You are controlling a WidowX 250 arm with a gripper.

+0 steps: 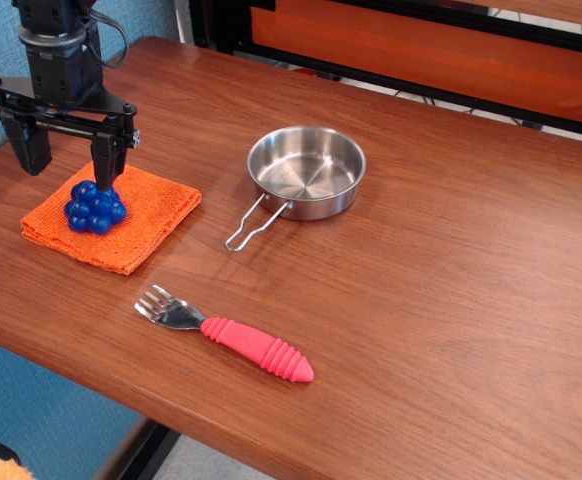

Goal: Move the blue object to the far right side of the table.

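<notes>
The blue object (95, 208), a glossy cluster of deep-blue balls, sits on a folded orange cloth (131, 222) at the left of the brown wooden table (451, 270). My black gripper (68, 162) is open and empty, hanging above and slightly behind-left of the cluster. One finger (106, 165) overlaps the cluster's top in this view; whether it touches I cannot tell. The other finger (31, 150) is off the cloth's far-left side.
A steel pan (305, 172) with a wire handle stands at mid-table. A fork with a pink ribbed handle (233, 338) lies near the front edge. A blue wall runs along the left, and an orange panel with a black frame (441, 50) at the back.
</notes>
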